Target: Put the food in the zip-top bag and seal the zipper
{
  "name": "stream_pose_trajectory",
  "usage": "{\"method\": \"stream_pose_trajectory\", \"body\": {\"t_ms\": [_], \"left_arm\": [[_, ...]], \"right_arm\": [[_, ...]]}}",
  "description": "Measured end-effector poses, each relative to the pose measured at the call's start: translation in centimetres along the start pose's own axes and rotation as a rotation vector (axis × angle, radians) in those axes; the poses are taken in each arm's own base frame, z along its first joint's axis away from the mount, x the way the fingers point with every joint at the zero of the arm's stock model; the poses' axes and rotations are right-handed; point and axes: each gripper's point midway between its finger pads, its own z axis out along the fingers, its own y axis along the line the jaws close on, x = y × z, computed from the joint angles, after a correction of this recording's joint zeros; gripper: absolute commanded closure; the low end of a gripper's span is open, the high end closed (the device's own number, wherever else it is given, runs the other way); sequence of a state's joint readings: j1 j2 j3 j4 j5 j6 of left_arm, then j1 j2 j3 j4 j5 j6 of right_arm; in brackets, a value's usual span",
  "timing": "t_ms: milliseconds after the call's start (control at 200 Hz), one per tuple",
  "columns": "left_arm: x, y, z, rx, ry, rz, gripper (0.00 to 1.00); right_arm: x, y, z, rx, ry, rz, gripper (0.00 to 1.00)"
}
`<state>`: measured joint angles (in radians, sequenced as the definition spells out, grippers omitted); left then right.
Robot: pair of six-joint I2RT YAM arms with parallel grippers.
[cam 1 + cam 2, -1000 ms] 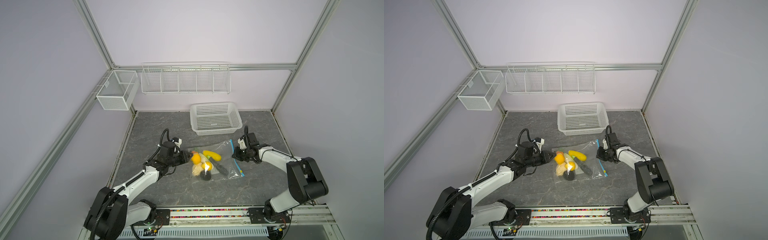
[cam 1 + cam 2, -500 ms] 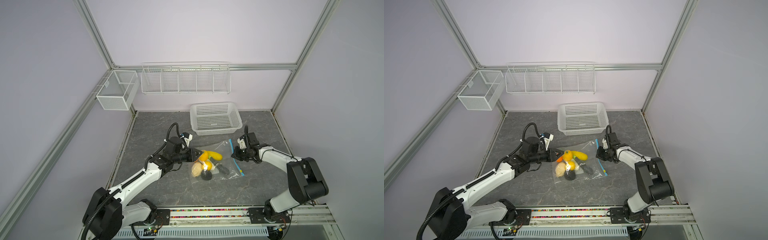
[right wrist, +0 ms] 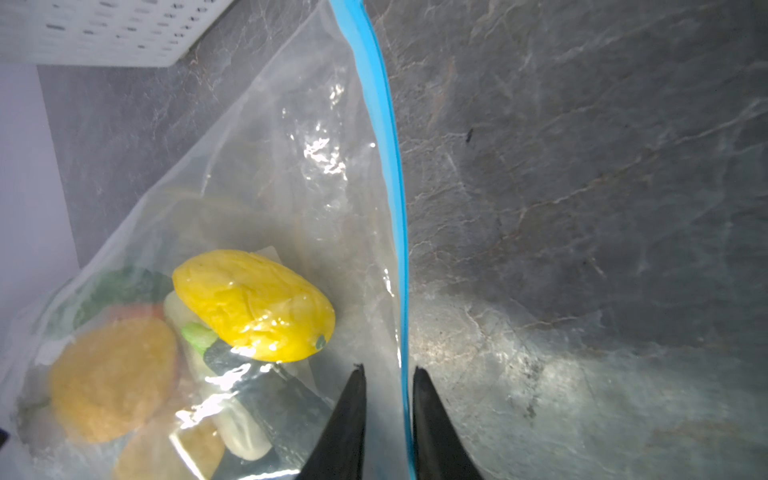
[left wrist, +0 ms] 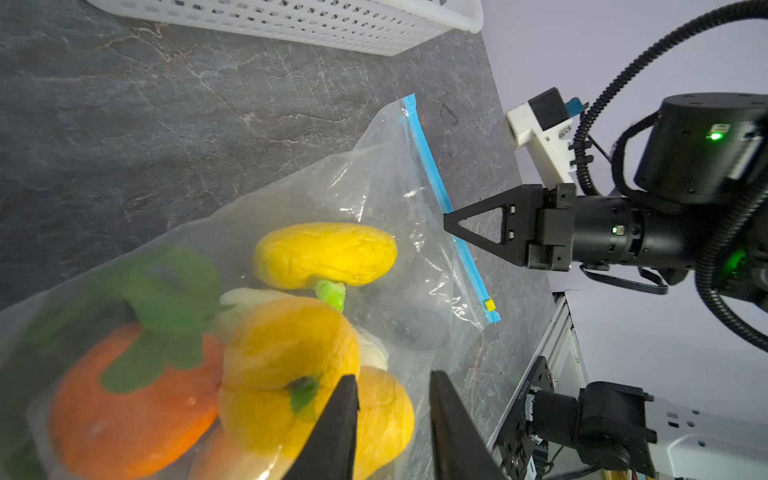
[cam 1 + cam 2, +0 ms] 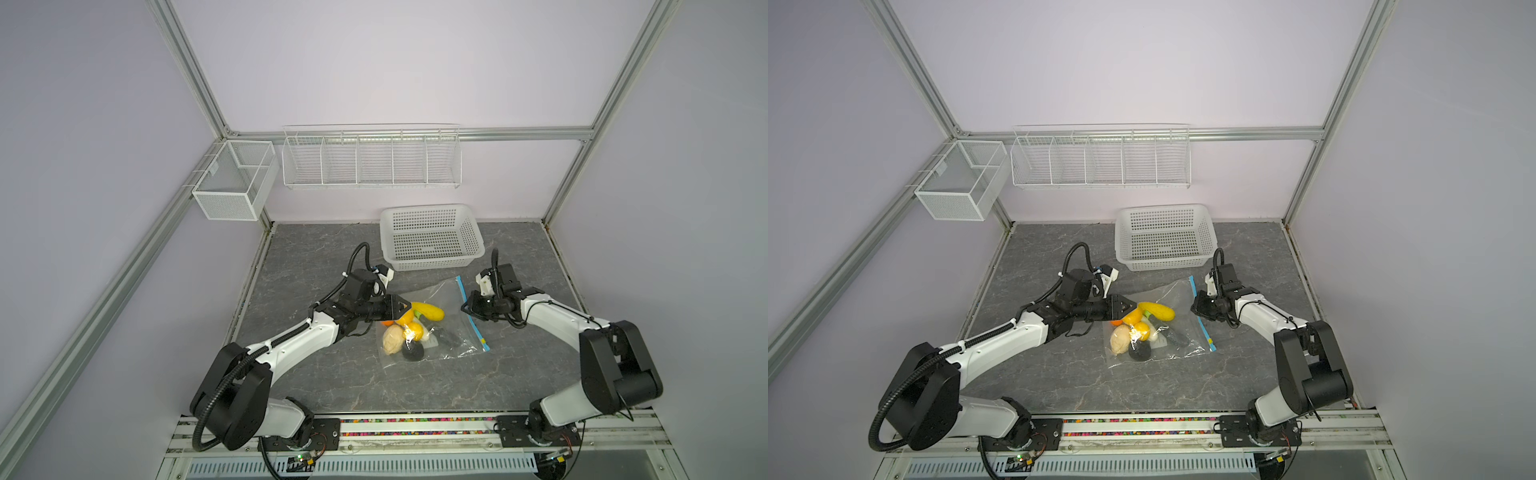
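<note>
The clear zip-top bag (image 5: 451,297) (image 5: 1179,293) lies on the dark tabletop with the food inside: a yellow piece (image 5: 429,311) (image 4: 324,253) (image 3: 253,303), orange and yellow round ones (image 4: 124,407), a cream one (image 5: 392,338) and dark ones (image 5: 412,353). The light-blue zipper (image 5: 461,286) (image 4: 432,174) (image 3: 386,124) runs along the bag's right edge, its yellowish tip (image 4: 490,305) at the near end. My left gripper (image 5: 409,307) (image 4: 390,376) is open at the bag's left end, above the bagged food. My right gripper (image 5: 463,307) (image 3: 388,368) is open, its jaws either side of the zipper.
A white perforated basket (image 5: 430,208) (image 5: 1163,208) stands just behind the bag. A wire rack (image 5: 370,158) hangs on the back wall and a mesh box (image 5: 232,178) on the left wall. A rail (image 5: 415,428) runs along the table's near edge.
My left gripper has moved right. My right gripper's jaws, shut on the zipper before, have parted.
</note>
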<state>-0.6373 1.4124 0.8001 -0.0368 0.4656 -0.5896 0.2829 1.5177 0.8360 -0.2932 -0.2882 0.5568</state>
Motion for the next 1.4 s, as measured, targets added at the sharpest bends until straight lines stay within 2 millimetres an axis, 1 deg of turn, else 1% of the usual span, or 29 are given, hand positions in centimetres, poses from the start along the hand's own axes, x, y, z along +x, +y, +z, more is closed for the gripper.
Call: {"method": "stream_pose_trajectory", "body": {"t_ms": [75, 240, 325, 415, 505, 610, 685, 755, 840, 905, 950, 1020, 1100, 1155, 1209, 1259, 1339, 1399], "left_arm": [[0.1, 0.3, 0.4, 0.0, 0.006, -0.003, 0.69], [-0.5, 0.0, 0.8, 0.019, -0.02, 0.007, 0.69], [-0.6, 0.2, 1.2, 0.022, -0.021, 0.008, 0.69], [-0.4, 0.6, 1.7, 0.018, -0.015, 0.003, 0.69], [-0.9, 0.8, 1.9, 0.025, -0.031, 0.0, 0.69], [-1.4, 1.1, 2.5, 0.034, -0.051, -0.007, 0.69], [-1.7, 1.5, 2.9, 0.037, -0.057, -0.012, 0.68], [-2.0, 1.6, 2.9, 0.042, -0.067, -0.011, 0.67], [-2.3, 1.8, 2.7, 0.038, -0.075, -0.018, 0.66], [-2.5, 1.8, 2.0, 0.03, -0.079, -0.026, 0.65], [-2.7, 1.4, 1.2, 0.024, -0.09, -0.026, 0.63], [-3.7, 0.1, -0.9, 0.026, -0.137, -0.006, 0.6], [-5.3, -1.9, -3.9, 0.044, -0.225, 0.031, 0.56], [-6.3, -2.6, -5.8, 0.044, -0.284, 0.046, 0.54], [-7.0, -2.6, -7.0, 0.033, -0.322, 0.041, 0.5], [-7.5, -1.9, -7.8, 0.006, -0.346, 0.033, 0.46], [-7.5, -0.7, -8.3, -0.033, -0.354, 0.003, 0.4], [-6.8, 0.2, -8.3, -0.061, -0.342, -0.012, 0.37]], "right_arm": [[-0.1, 0.1, -0.2, 0.0, -0.006, -0.003, 0.67], [-0.4, 0.2, -0.7, -0.002, -0.023, -0.016, 0.61], [-0.8, 0.4, -1.1, -0.006, -0.038, -0.025, 0.58], [-1.2, 0.9, -1.6, -0.019, -0.059, -0.046, 0.54], [-1.6, 1.7, -2.2, -0.045, -0.08, -0.085, 0.51], [-2.0, 2.9, -3.1, -0.093, -0.109, -0.146, 0.49], [-2.5, 4.2, -4.1, -0.137, -0.147, -0.207, 0.47], [-2.8, 5.9, -5.5, -0.187, -0.202, -0.29, 0.46], [-2.5, 8.3, -6.8, -0.246, -0.262, -0.418, 0.46], [-1.6, 10.3, -7.2, -0.291, -0.295, -0.536, 0.47], [-0.7, 11.4, -7.1, -0.32, -0.31, -0.612, 0.47], [0.7, 12.7, -6.5, -0.361, -0.324, -0.725, 0.47], [2.2, 13.8, -5.6, -0.394, -0.343, -0.843, 0.45], [3.1, 14.7, -4.9, -0.414, -0.353, -0.916, 0.44], [3.7, 15.8, -4.3, -0.435, -0.367, -0.982, 0.44], [4.2, 16.8, -3.5, -0.453, -0.384, -1.039, 0.45], [4.9, 17.5, -2.1, -0.467, -0.391, -1.103, 0.46], [5.2, 17.6, -0.9, -0.463, -0.387, -1.129, 0.46]]}}
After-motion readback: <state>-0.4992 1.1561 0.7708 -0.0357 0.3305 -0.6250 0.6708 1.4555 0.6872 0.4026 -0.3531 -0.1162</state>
